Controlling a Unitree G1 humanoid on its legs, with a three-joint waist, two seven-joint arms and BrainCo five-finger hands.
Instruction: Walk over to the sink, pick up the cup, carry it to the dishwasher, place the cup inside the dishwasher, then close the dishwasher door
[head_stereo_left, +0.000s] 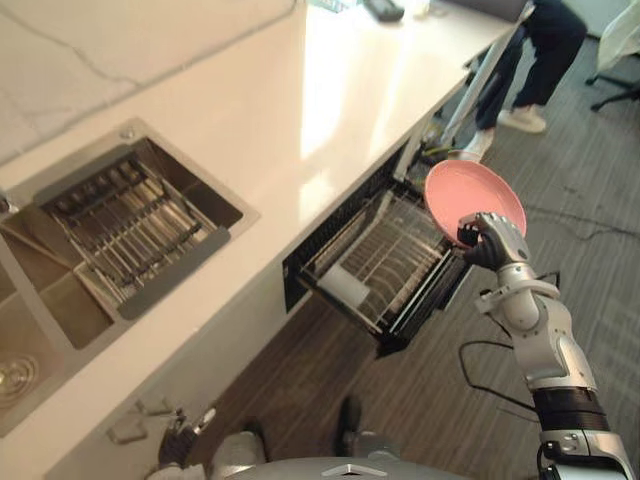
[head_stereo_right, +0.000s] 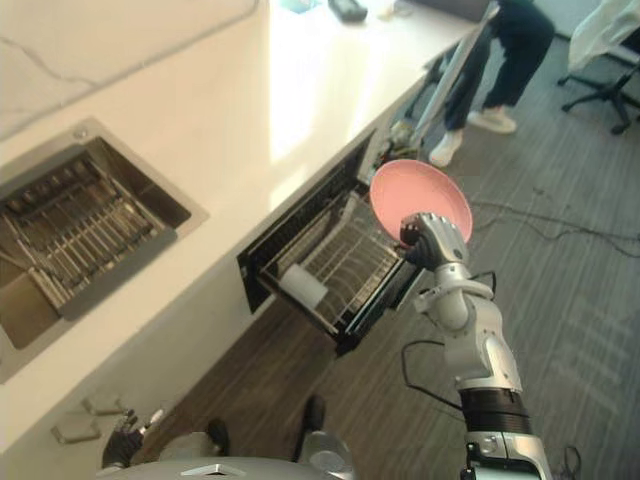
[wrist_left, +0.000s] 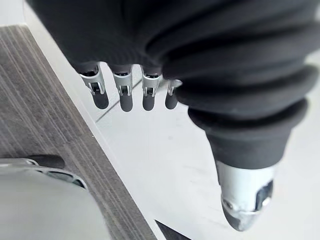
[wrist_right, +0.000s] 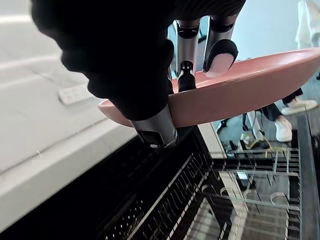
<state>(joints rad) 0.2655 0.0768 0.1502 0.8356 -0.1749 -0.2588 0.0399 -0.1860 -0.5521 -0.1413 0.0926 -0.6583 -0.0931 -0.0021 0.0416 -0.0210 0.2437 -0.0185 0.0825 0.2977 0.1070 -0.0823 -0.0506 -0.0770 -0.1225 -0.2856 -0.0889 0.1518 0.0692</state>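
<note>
My right hand (head_stereo_left: 492, 243) is shut on the rim of a shallow pink plate (head_stereo_left: 474, 194), thumb under it and fingers (wrist_right: 220, 55) on its upper face. The plate (wrist_right: 250, 92) hangs tilted in the air just above the outer right corner of the open dishwasher rack (head_stereo_left: 385, 262). A white cup-like thing (head_stereo_left: 343, 287) lies on its side at the near end of that wire rack (head_stereo_right: 340, 262). My left hand (wrist_left: 124, 97) hangs low beside the white cabinet front, fingers straight and holding nothing.
The steel sink (head_stereo_left: 130, 228) with a wire drainer sits in the white counter (head_stereo_left: 300, 110) to my left. A person (head_stereo_left: 535, 55) stands at the far end of the counter, near an office chair (head_stereo_left: 618, 70). Grey striped floor lies to the right of the pulled-out rack.
</note>
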